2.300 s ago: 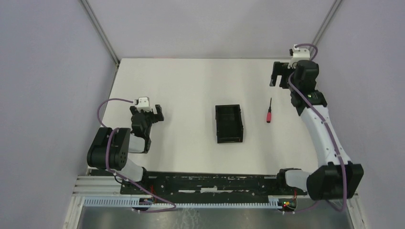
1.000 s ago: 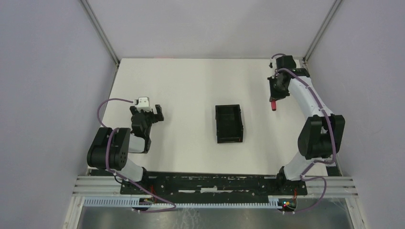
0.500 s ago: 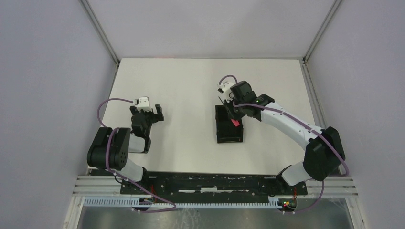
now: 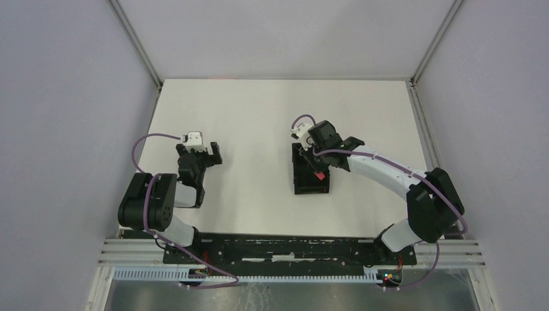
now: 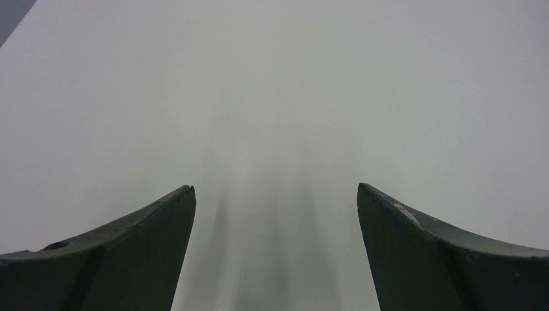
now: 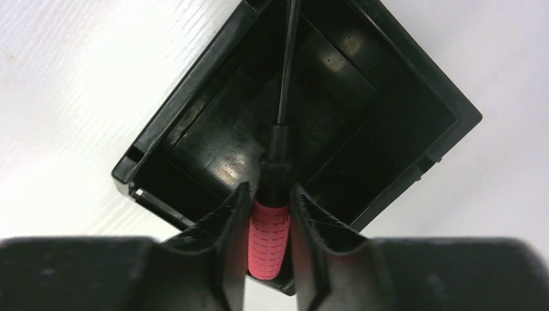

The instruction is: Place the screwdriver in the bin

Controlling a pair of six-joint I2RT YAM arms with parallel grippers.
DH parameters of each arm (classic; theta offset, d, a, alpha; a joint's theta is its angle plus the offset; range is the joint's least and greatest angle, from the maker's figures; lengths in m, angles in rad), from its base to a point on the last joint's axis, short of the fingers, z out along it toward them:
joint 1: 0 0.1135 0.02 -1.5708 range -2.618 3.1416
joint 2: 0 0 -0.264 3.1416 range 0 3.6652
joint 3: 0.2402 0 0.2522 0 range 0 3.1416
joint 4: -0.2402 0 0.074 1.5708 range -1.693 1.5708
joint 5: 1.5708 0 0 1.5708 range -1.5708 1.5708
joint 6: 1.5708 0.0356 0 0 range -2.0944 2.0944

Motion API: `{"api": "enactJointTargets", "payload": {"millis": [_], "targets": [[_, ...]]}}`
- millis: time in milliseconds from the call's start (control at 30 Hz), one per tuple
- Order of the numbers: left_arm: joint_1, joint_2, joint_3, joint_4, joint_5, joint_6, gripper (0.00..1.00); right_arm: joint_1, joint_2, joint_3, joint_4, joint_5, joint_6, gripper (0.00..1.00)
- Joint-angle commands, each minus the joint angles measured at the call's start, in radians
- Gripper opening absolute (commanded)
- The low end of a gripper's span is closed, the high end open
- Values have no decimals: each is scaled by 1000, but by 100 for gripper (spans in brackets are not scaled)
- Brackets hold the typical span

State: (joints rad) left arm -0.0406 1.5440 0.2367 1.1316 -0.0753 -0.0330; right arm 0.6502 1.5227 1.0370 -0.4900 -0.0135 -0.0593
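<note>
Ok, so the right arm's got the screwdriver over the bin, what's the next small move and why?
Probably open the right end effector to drop it. Its fingers pinch the screwdriver by the red handle, and the wrist view shows the black shaft pointing over the floor of the bin, inside its walls, so a release should land it there.

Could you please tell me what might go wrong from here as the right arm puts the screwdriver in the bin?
1. The right fingers grip the screwdriver by its red handle over the inside of the bin. If the arm drifts before release, the handle might land on the rim and tip out.
2. The thin shaft points toward the far corner and its tip leaves the wrist view, so it could catch the rim.
</note>
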Motion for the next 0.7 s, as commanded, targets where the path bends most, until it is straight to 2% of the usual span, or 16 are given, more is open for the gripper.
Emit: {"api": "enactJointTargets", "payload": {"millis": [0,233,300,333,400,533,667], "targets": [[5,-7,15,33,6,17,100,3,0,29,41,47,6,41],[6,-7,14,33,6,18,100,3,-81,90,43,38,28,53],[6,-6,15,33,6,17,100,3,-113,95,48,55,36,60],[4,-7,15,32,5,18,100,2,-131,99,51,73,40,70],[5,-7,15,33,5,18,100,0,-168,94,62,117,47,97],[6,-7,15,33,6,18,100,-17,-271,32,148,257,46,98],[5,-7,15,33,5,18,100,-119,-383,-84,272,297,35,98]]}}
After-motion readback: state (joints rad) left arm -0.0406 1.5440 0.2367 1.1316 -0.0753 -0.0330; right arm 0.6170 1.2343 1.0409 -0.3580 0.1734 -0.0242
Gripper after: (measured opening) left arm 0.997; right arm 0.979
